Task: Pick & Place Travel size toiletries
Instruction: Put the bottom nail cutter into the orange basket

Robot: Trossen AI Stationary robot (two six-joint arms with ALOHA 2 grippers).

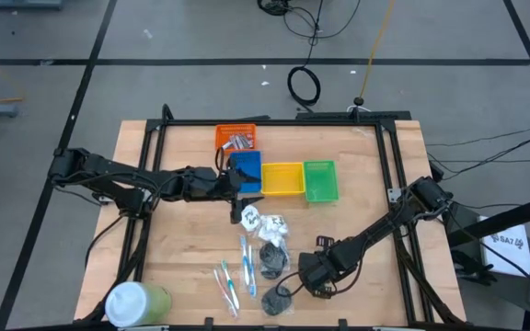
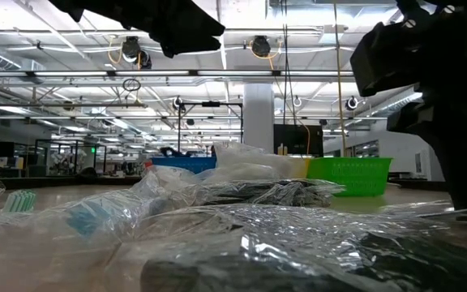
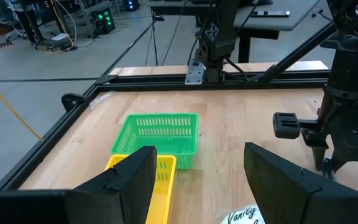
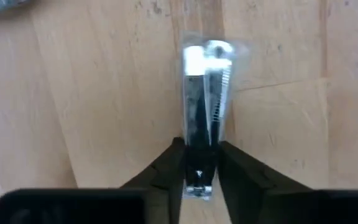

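Right now the right gripper (image 4: 201, 163) pinches a small clear-wrapped packet (image 4: 202, 118), dark inside with a white end, its two fingers closed on the packet's near edge. Gripping it by the end keeps most of the wrapper free, which should let it drop cleanly into a tray. In the high view this gripper (image 1: 313, 273) sits low over the table's near right part, just beside the remaining toiletries: toothbrushes (image 1: 233, 276), white packets (image 1: 263, 222) and dark discs (image 1: 274, 257) lie scattered mid-table.

Farther off, the left gripper (image 1: 244, 183) hovers over the blue tray (image 1: 245, 166), fingers spread wide and empty. Orange (image 1: 236, 138), yellow (image 1: 282, 179) and green (image 1: 320, 180) trays stand alongside, likely sorting bins. A large green cylinder (image 1: 140, 302) stands at the near left corner.

The wooden table (image 1: 182, 248) has a black frame; cables cross the grey floor beyond.
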